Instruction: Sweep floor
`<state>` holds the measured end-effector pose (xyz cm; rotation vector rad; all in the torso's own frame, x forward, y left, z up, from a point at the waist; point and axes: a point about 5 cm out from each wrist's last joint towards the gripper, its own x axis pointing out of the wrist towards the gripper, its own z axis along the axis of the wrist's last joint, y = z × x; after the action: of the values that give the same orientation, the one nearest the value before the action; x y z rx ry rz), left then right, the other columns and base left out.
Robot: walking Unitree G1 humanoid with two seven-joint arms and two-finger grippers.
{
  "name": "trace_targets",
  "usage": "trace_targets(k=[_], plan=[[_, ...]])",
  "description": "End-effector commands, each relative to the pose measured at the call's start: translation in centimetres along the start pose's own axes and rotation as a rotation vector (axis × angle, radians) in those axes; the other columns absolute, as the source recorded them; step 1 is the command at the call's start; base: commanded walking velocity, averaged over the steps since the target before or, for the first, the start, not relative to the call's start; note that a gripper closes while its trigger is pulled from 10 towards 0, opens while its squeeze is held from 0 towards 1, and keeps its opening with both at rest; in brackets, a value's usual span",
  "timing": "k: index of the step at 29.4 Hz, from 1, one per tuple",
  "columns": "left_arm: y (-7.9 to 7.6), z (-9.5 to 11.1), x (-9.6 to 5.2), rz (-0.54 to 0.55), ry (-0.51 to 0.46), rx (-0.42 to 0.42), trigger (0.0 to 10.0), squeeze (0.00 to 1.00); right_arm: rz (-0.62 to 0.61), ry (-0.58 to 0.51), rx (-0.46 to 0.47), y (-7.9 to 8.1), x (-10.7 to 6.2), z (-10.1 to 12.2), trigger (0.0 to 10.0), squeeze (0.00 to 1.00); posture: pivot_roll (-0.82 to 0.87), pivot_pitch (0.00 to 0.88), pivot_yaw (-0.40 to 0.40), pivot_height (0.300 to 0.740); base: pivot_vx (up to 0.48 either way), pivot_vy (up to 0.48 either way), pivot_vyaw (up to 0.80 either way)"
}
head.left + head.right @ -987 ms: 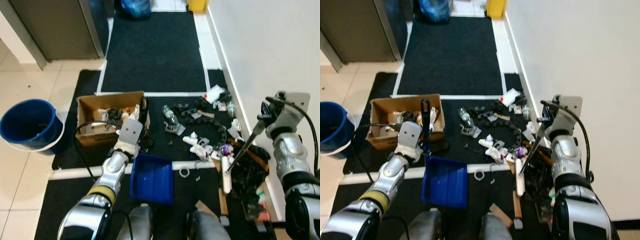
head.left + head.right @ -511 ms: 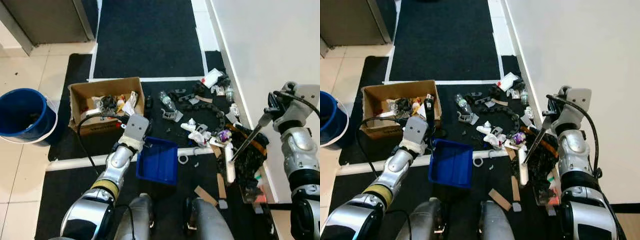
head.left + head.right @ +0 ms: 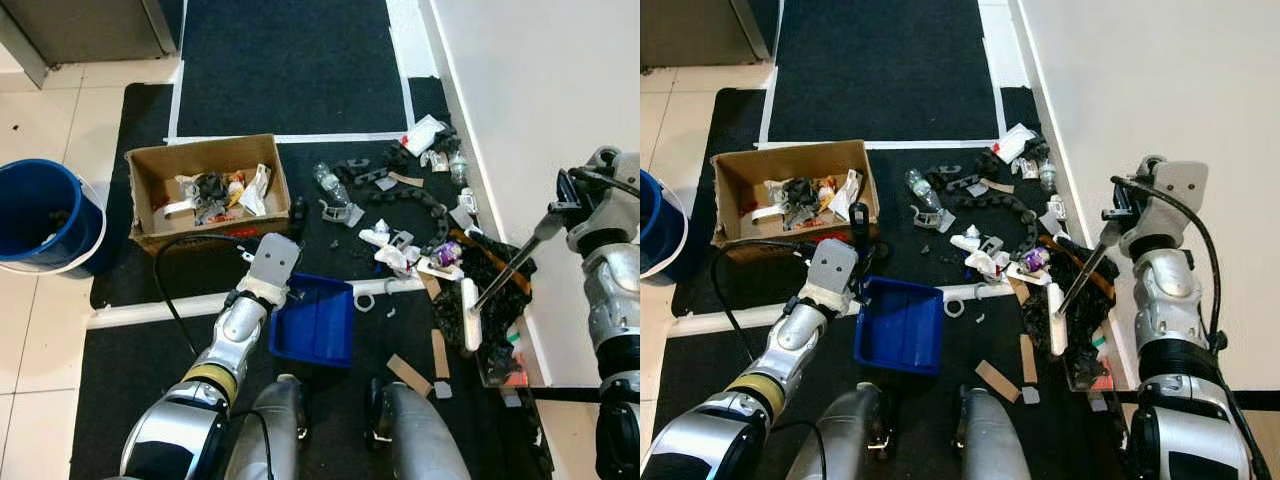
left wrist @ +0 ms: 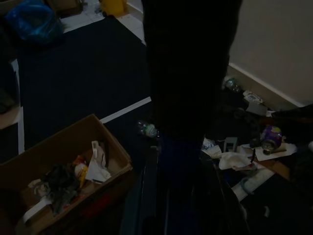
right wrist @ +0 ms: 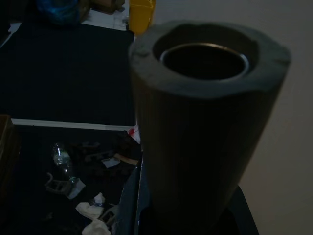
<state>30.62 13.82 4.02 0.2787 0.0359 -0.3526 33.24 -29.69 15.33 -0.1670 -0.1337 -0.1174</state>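
1. A rectangular blue plastic dustpan (image 3: 316,322) lay flat on the black mat, its upright black handle gripped by the left hand (image 3: 272,268).
2. The right hand (image 3: 1118,213), near the white wall, was closed on a thin dark broom handle (image 3: 520,262) slanting down to a white brush head (image 3: 470,314) amid the litter (image 3: 405,255).
3. The litter held crumpled wrappers, a clear bottle and black chain-like pieces.
4. Farther off stood an open cardboard box (image 3: 207,190) of trash and a round blue bucket (image 3: 40,215).
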Motion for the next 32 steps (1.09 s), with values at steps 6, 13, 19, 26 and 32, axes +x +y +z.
trace_targets(k=[6, 13, 19, 26, 32], plan=[[-0.7, -1.0, -0.5, 0.016, 0.045, -0.002, 10.0, 0.0, -0.037, -0.039, -0.067, -3.5, -0.3, 2.0, 10.0, 0.0, 0.0, 0.243, -0.066, 0.74, 0.0, 0.0, 0.0], [-0.2, -1.2, -0.6, 0.063, 0.061, -0.054, 10.0, 0.0, -0.014, -0.048, -0.083, -4.1, -0.2, 2.8, 10.0, 0.0, 0.01, 0.218, -0.063, 0.74, 0.0, 0.0, 0.0], [0.0, -1.5, -0.6, 0.089, 0.08, -0.133, 10.0, 0.0, 0.069, 0.029, -0.13, -4.2, -0.2, 2.5, 10.0, 0.0, 0.02, 0.187, -0.059, 0.74, 0.0, 0.0, 0.0], [-0.1, -2.1, -0.7, 0.086, 0.11, -0.313, 10.0, 0.0, 0.032, 0.014, 0.012, -5.0, -0.1, 3.0, 10.0, 0.0, 0.03, 0.149, -0.047, 0.74, 0.0, 0.0, 0.0], [0.3, -2.3, -0.8, 0.064, 0.127, -0.341, 10.0, 1.0, 0.009, -0.043, 0.084, -5.3, 0.2, 4.1, 10.0, 0.0, 0.04, 0.127, -0.042, 0.74, 0.0, 0.0, 0.0]])
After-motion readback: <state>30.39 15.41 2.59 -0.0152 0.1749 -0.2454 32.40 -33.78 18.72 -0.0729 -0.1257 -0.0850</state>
